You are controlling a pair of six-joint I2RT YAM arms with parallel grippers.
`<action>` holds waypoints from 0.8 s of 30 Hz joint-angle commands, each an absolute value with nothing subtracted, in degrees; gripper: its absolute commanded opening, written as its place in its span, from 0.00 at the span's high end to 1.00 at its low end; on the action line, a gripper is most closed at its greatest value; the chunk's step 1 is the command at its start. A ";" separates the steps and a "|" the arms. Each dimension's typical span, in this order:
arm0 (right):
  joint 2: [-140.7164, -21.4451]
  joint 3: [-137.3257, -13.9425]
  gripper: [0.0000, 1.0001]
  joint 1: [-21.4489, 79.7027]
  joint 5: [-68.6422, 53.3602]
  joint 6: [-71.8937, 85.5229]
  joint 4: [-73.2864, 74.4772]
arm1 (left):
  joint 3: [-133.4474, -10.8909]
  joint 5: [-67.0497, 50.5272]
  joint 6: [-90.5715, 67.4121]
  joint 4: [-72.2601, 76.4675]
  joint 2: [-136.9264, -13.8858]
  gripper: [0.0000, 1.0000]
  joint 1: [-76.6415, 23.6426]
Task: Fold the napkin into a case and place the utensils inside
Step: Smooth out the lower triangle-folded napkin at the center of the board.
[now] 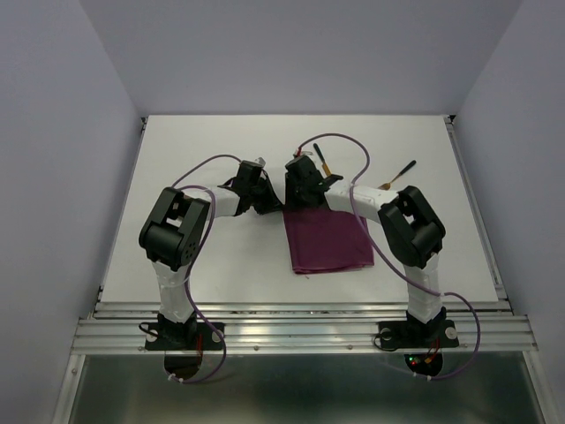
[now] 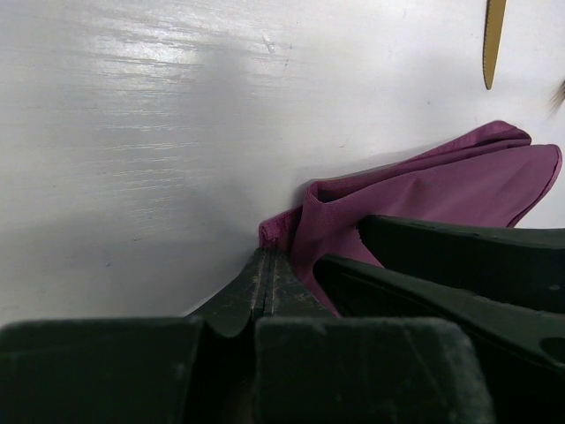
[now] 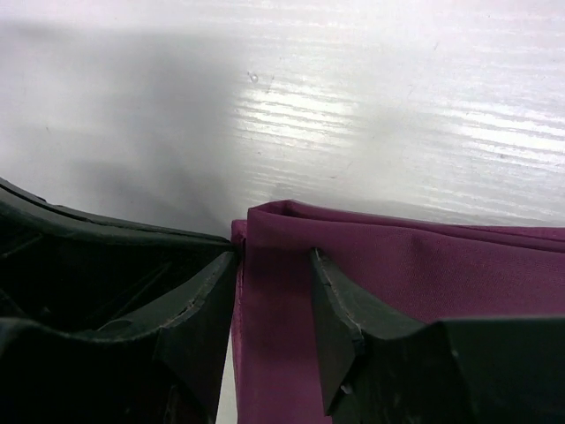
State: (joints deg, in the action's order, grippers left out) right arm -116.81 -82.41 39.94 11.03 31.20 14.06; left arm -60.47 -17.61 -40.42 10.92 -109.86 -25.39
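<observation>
While the left gripper (image 2: 265, 262) clamps the napkin (image 2: 441, 190) corner, I should lift the half-open, empty right gripper (image 3: 274, 262) straight off the fold between its jaws.

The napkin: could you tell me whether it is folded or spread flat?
Folded: the napkin lies doubled over, with stacked layers showing along its far edge in the right wrist view.

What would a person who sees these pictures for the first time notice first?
The magenta napkin stands out, lying folded at the middle of the white table. At its far edge both arms meet: the left gripper is shut and seems to pinch a corner, while the right gripper stands open over the cloth beside it. The utensils lie farther back on the table.
</observation>
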 commanded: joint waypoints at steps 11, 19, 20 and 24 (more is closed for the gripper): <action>-120.15 -87.63 0.59 40.52 14.06 31.90 13.36 | -61.08 -17.67 -39.73 10.28 -111.01 1.00 -25.05; -119.80 -87.63 0.79 40.52 15.38 31.81 14.06 | -61.17 -17.67 -39.73 10.28 -111.00 1.00 -24.96; -119.53 -87.63 0.85 40.52 15.21 31.82 14.06 | -61.17 -17.75 -39.73 10.28 -111.09 1.00 -24.96; -118.04 -86.93 0.99 41.04 14.77 31.64 13.62 | -61.35 -17.75 -39.73 10.20 -111.27 1.00 -24.87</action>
